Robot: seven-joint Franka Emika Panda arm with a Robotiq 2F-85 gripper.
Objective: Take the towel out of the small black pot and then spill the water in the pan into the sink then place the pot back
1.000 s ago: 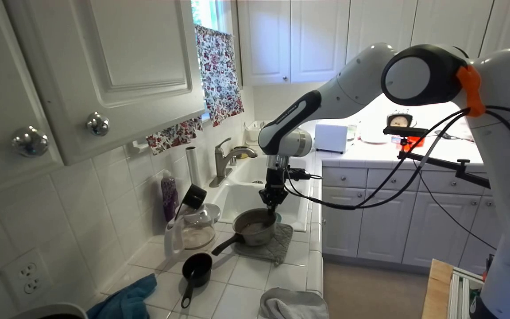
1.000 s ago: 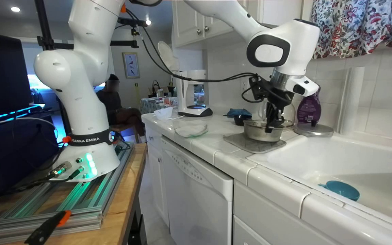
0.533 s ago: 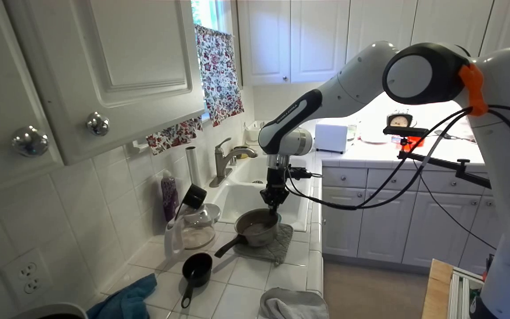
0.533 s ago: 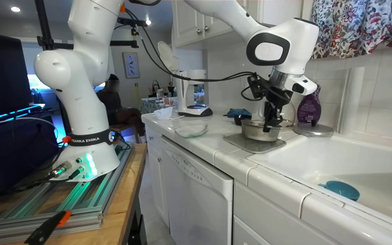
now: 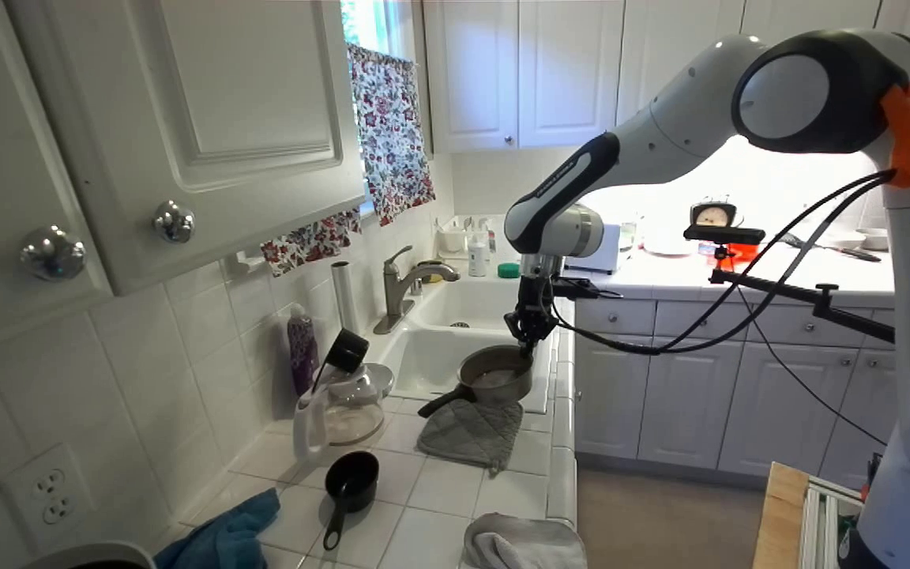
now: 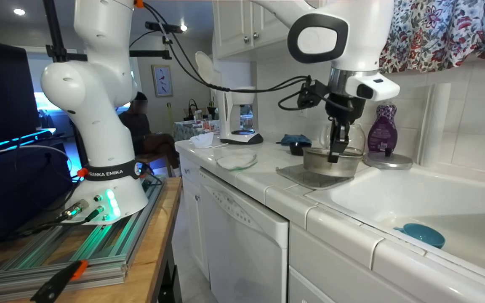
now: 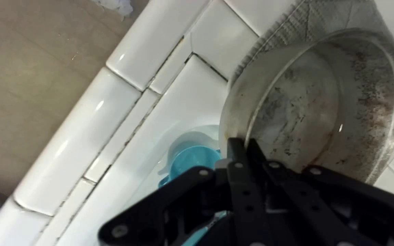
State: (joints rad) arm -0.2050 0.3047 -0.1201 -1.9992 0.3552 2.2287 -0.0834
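Shifted toward the sink [image 5: 426,362], the pan [image 5: 498,393] is clamped at its rim [image 7: 262,101] by the tool [image 7: 245,142], with its handle [image 5: 445,401] lying opposite.

Purple bottle [image 6: 382,132] near a glass carafe [image 5: 354,412].

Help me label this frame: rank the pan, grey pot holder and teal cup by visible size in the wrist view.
1. Pan
2. Grey pot holder, partly covered and cropped
3. Teal cup, partly behind the tool and farther away
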